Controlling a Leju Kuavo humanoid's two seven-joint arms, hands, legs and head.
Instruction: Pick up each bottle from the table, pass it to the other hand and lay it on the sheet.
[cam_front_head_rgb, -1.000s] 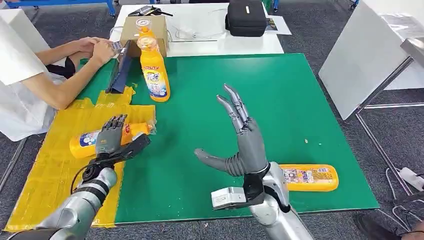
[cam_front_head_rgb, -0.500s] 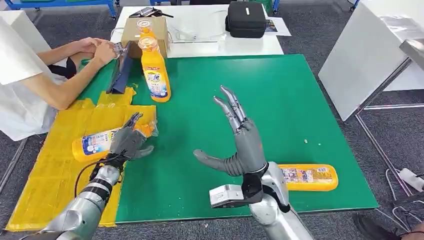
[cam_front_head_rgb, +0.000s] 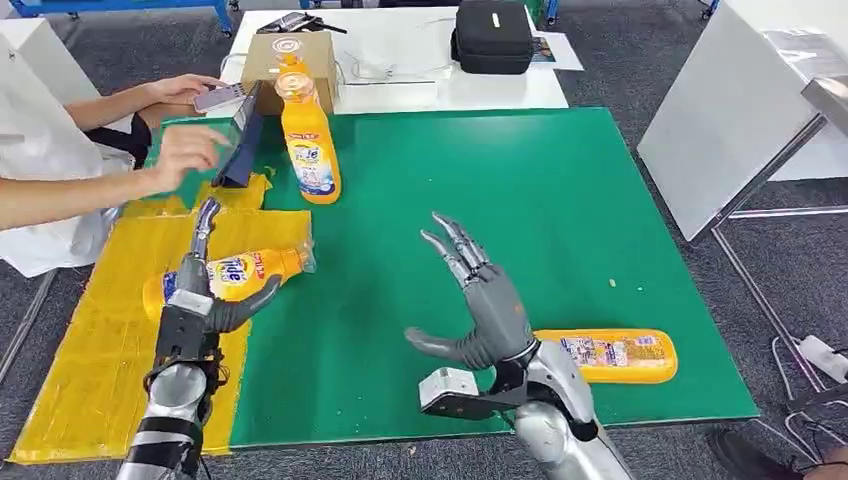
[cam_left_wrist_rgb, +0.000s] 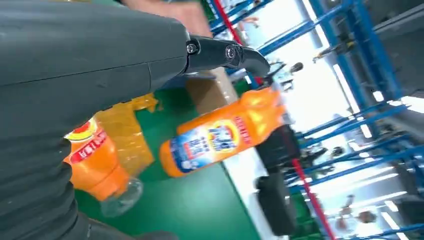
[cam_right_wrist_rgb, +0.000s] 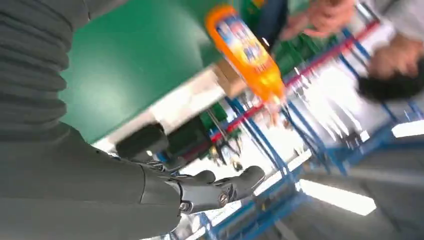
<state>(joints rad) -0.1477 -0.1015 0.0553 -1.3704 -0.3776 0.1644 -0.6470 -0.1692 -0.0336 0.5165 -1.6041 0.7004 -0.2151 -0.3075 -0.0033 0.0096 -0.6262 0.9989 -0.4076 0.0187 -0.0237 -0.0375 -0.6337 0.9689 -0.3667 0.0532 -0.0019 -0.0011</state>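
Green table (cam_front_head_rgb: 560, 190) now shows the left hand (cam_front_head_rgb: 200, 290) lifted off, fingers apart, from 1 bottle (cam_front_head_rgb: 225, 277) lying on the yellow sheet (cam_front_head_rgb: 90, 350), delivery done, while the right hand (cam_front_head_rgb: 480, 305) hovers spread and empty.

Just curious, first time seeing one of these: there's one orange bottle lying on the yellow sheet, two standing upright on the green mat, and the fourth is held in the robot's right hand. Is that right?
Not quite. The right hand holds nothing; its fingers are spread. The fourth bottle lies on the green mat beside that arm, as the head view shows. The rest stands: one bottle lies on the yellow sheet, two stand upright.
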